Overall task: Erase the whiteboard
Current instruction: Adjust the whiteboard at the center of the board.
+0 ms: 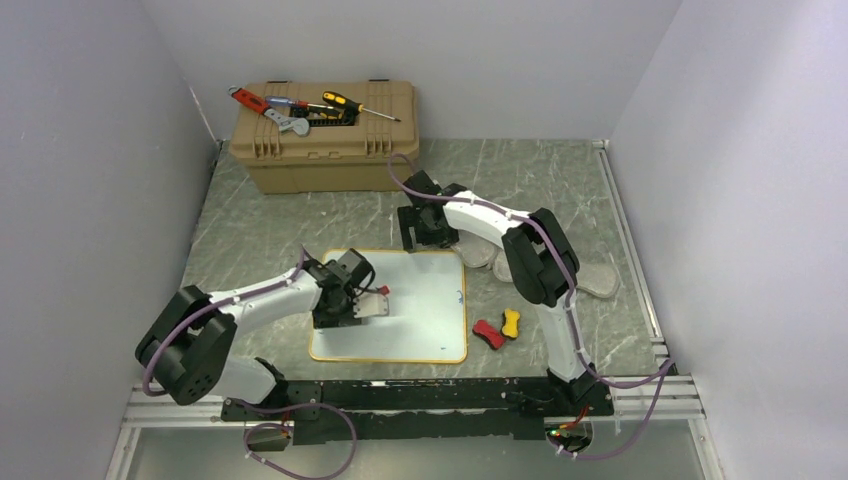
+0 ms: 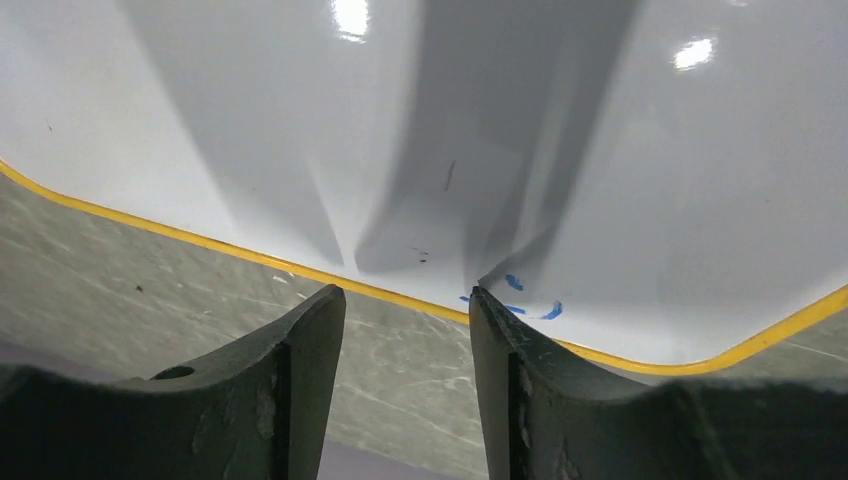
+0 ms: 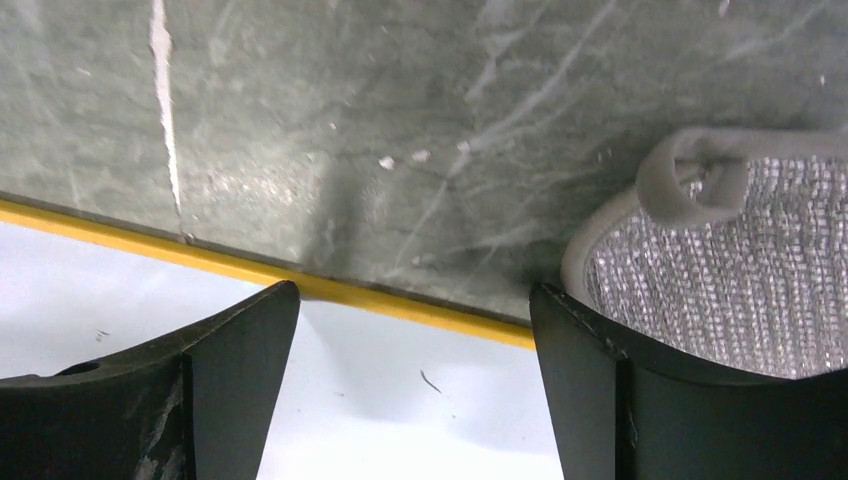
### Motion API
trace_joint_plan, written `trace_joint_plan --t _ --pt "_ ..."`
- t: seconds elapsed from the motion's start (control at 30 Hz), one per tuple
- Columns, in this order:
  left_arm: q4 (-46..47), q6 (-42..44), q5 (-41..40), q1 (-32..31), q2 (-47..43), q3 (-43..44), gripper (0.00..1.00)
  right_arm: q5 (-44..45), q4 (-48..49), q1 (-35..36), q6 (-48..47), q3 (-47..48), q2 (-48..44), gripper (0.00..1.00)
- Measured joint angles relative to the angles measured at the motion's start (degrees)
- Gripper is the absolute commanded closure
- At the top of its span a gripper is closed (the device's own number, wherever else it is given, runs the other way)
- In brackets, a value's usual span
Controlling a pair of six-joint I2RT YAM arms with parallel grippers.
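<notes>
One whiteboard (image 1: 425, 325) lies flat on the table (image 1: 560, 190), near the front and a bit left of the middle. Its long sides seem to run from left to right, and a thin yellow frame (image 1: 390, 360) goes all the way round it. A few small blue marks (image 2: 530, 305) sit by a rounded corner, and the rest looks white and shiny. The left gripper (image 2: 405, 292) is over the left part of the board. Its tips are by the yellow edge, and its fingers are partly apart with nothing between them. The right gripper (image 3: 415, 290) is over the far edge, with its fingers spread wide and nothing in them. A gray pad (image 1: 480, 252) lies just to its right. A red thing (image 1: 488, 334) and a yellow thing (image 1: 511, 323) lie close to the board's right side. Behind the board, the green-gray, stone-look table goes back to a tan toolbox (image 1: 325, 150) with tools (image 1: 300, 108) on its lid. White walls (image 1: 90, 150) stand on three sides.
</notes>
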Motion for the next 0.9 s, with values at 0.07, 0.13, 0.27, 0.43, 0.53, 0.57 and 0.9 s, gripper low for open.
trace_joint_plan --t 0.07,0.13,0.27,0.43,0.53,0.57,0.9 --pt "-0.02 0.37 2.08 2.64 -0.09 0.63 0.45 0.20 -0.15 0.07 0.17 -1.42 -0.85 0.11" --pt "-1.68 1.01 5.46 3.91 -1.03 1.38 0.44 0.48 -0.42 0.11 0.20 -1.66 -1.05 0.10" --pt "-7.72 1.14 12.63 0.63 -6.49 5.11 0.42 0.57 -2.01 0.11 0.59 0.07 -0.13 0.09" --pt "-8.83 -2.78 16.13 -11.69 -4.20 9.25 0.46 -0.13 -5.05 0.11 0.63 5.25 2.89 0.08" --pt "-7.69 -4.90 15.69 -16.61 2.86 8.37 0.45 -0.28 -5.79 0.17 0.63 6.34 3.50 0.08" --pt "-7.13 -5.51 15.28 -17.81 4.81 7.48 0.44 -0.39 -5.90 0.15 0.63 6.45 3.54 0.08" --pt "-5.62 -7.80 8.70 -23.10 4.94 5.35 0.40 -0.59 -7.15 0.07 0.46 7.72 4.31 0.08"
